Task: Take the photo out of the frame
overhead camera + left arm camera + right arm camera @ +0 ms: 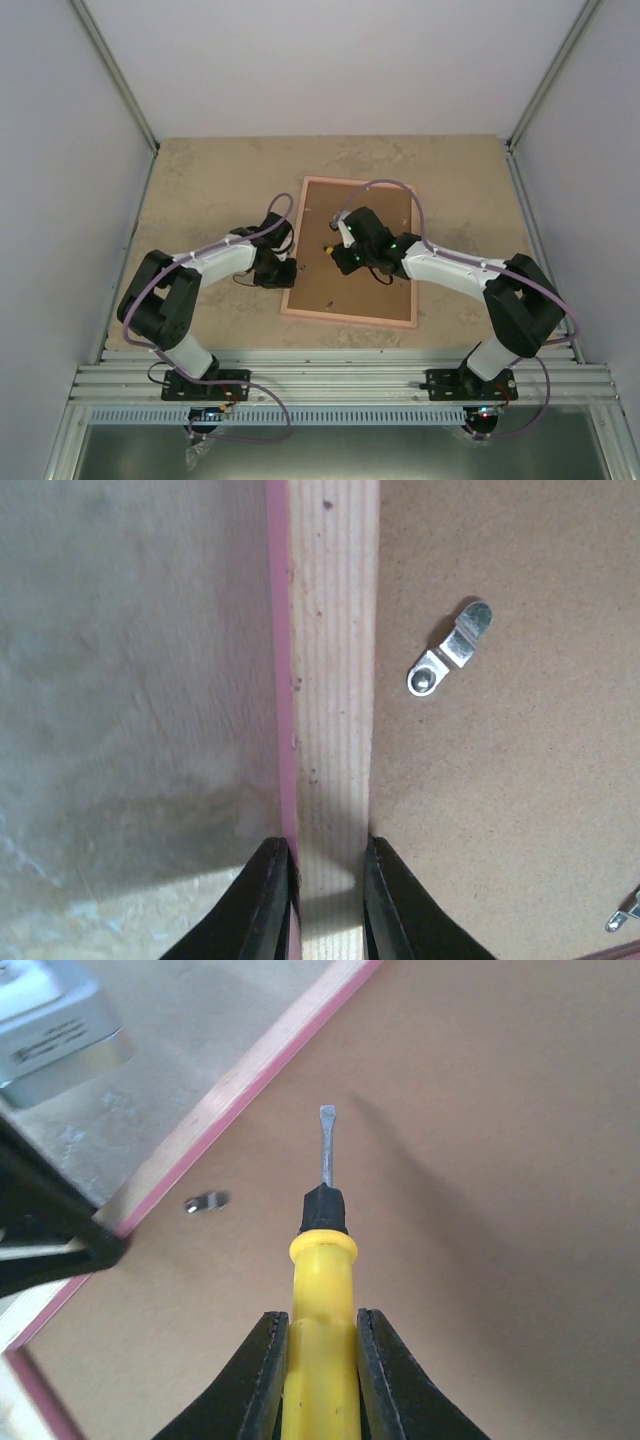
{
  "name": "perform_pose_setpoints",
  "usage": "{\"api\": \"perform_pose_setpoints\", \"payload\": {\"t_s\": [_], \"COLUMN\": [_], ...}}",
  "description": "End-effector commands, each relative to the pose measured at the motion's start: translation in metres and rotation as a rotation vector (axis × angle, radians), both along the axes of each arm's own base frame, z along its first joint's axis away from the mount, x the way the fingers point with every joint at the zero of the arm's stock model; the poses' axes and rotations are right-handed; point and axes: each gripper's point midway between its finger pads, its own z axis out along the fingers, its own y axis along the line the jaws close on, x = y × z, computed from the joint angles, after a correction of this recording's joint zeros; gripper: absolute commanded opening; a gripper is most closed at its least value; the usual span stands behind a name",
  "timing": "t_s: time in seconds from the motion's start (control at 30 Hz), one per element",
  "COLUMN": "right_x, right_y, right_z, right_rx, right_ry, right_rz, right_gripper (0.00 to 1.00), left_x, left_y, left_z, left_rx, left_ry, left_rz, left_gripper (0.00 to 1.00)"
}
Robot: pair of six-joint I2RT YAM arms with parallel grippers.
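— Two turn clips (450, 648) sit ahead and right of the left gripper (328, 900). One frame (330, 680), one screwdriver (322, 1250).
— Grips?
— Left jaws pinch the frame's wooden rail. The right gripper (322, 1360) clamps the yellow handle, blade ahead over the backing board (480, 1160).
— And the photo?
— Hidden, presumably under that board. Push each clip's tab sideways with the blade, gently, left steadying.
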Motion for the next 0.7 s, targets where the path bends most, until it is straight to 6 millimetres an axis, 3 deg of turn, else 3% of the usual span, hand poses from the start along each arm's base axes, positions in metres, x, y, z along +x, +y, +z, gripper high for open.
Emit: {"api": "perform_pose_setpoints", "payload": {"t_s": [0.0,0.13,0.27,0.67], "right_x": [0.011,0.013,0.015,0.02], "right_y": [-0.007,-0.009,-0.01,-0.018], "right_z": [0.01,0.01,0.01,0.014], "right_rx": [0.012,0.013,0.019,0.024], "right_ry": [-0.056,-0.058,-0.067,-0.087], "right_rz": [-0.011,-0.012,-0.01,-0.025], "right_gripper": [0.0,0.0,0.0,0.0], "left_x": [-0.042,-0.056,-0.054,0.019], "left_y": [-0.005,0.002,0.003,0.006], "left_z": [-0.003,0.003,0.019,0.057], "left_rx": [-0.022,-0.011,-0.034,0.018], "left_ry": [0.112,0.116,0.074,-0.108], "left_rz": [-0.034,-0.025,0.003,0.052], "left_gripper": [0.02,0.06,0.14,0.58]}}
